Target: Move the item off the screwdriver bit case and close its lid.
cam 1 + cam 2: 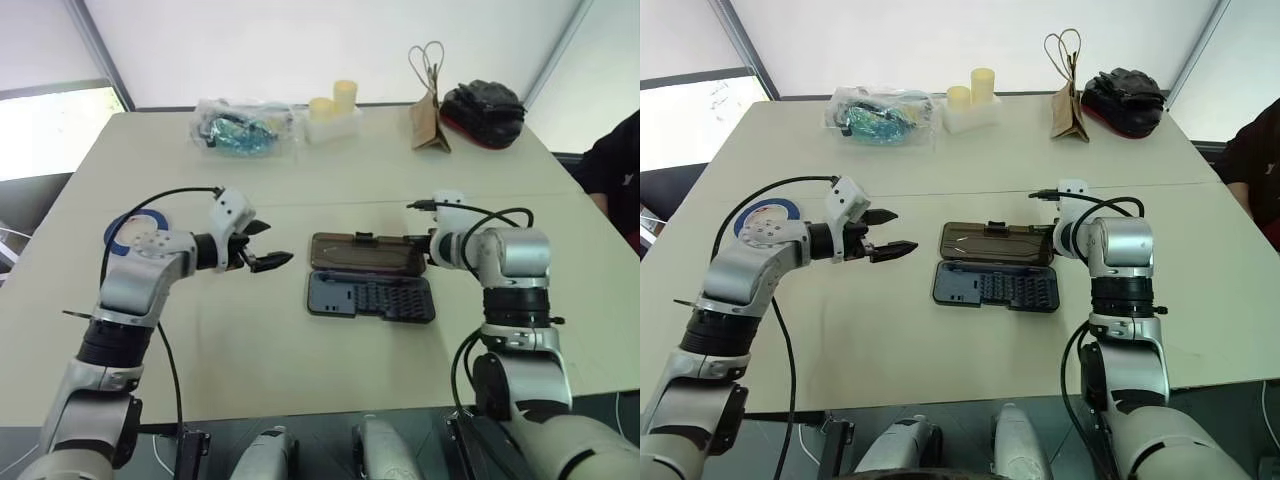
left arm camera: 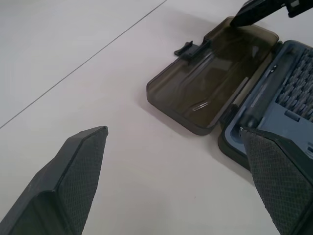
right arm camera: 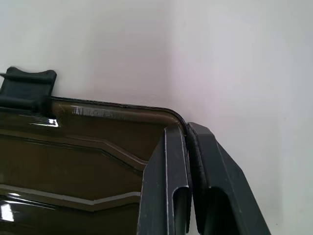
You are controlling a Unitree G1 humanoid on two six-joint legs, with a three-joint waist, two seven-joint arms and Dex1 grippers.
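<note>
A pale beige table [image 1: 940, 380] is carrying the flat dark grey plastic screwdriver bit case [image 1: 996, 288] at its centre, with the smoky brown translucent lid [image 1: 995, 243] lying open flat at the case's twelve o'clock. The blue tape ring [image 1: 768, 216] is already sitting off the case, well away at nine o'clock. The right gripper [image 3: 186, 147] is pinching the lid's corner rim between narrowed fingers, but closing has not begun; the lid still needs to swing over the hinge. The left gripper [image 1: 883, 233] is hovering wide open, empty.
</note>
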